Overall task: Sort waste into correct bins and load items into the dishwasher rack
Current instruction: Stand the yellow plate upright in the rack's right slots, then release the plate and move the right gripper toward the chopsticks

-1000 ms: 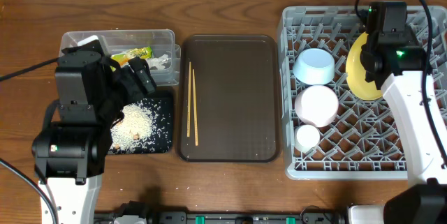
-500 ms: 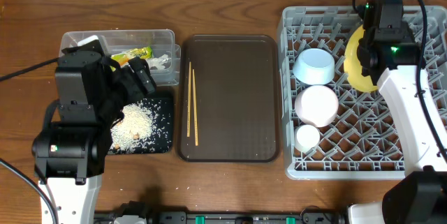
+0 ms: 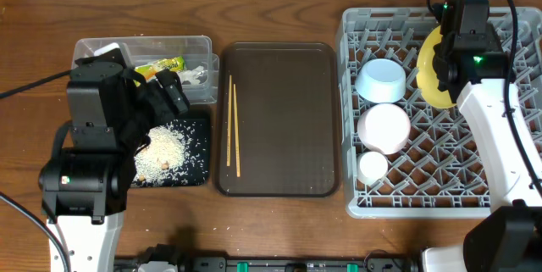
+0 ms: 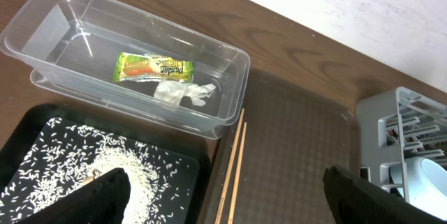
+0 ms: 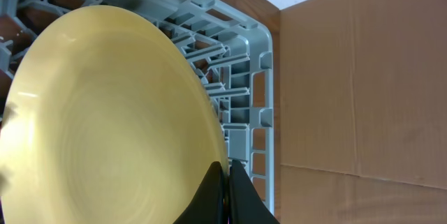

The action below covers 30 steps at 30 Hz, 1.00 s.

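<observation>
My right gripper (image 5: 225,182) is shut on the rim of the yellow plate (image 5: 105,112), holding it on edge over the far right of the grey dishwasher rack (image 3: 349,119). The plate shows in the overhead view (image 3: 432,73). In the rack lie the light blue bowl (image 3: 380,80), the white bowl (image 3: 384,126) and the small white cup (image 3: 372,167). Two chopsticks (image 3: 233,124) lie on the brown tray. The clear tub (image 4: 230,49) holds the wrapper (image 4: 150,68) and the napkin (image 4: 183,93). Rice (image 4: 84,175) lies in the black tray (image 4: 192,182). My left gripper (image 4: 223,199) is open and empty above the black tray's edge.
The brown serving tray (image 3: 284,119) sits between the bins and the rack. A cardboard surface (image 5: 363,77) stands just beyond the rack's right wall. The rack's upright pegs (image 5: 234,105) are close behind the plate.
My right gripper has moved slightly toward the far edge of the rack with the yellow plate in it. The left arm has not moved.
</observation>
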Each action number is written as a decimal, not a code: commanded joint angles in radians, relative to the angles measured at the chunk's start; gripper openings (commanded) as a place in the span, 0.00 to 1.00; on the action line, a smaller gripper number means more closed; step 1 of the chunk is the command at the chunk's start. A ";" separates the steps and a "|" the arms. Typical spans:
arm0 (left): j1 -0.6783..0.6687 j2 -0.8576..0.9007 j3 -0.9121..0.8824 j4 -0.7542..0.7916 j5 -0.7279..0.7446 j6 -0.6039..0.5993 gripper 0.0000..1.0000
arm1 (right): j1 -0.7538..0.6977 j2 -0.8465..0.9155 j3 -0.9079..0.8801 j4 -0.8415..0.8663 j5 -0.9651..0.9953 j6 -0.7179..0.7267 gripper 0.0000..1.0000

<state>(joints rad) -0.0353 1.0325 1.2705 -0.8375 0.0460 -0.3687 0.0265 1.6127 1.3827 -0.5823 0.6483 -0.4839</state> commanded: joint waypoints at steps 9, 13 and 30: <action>0.004 0.000 0.014 0.000 -0.002 0.009 0.91 | -0.008 0.093 0.010 0.023 0.029 0.023 0.07; 0.004 0.000 0.014 0.000 -0.002 0.009 0.91 | -0.006 0.100 0.010 0.023 0.029 0.023 0.25; 0.004 0.000 0.014 0.000 -0.002 0.009 0.91 | 0.142 -0.029 0.011 0.102 0.128 0.053 0.73</action>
<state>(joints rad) -0.0353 1.0325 1.2705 -0.8375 0.0460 -0.3687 0.1032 1.6554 1.3819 -0.4896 0.7498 -0.4660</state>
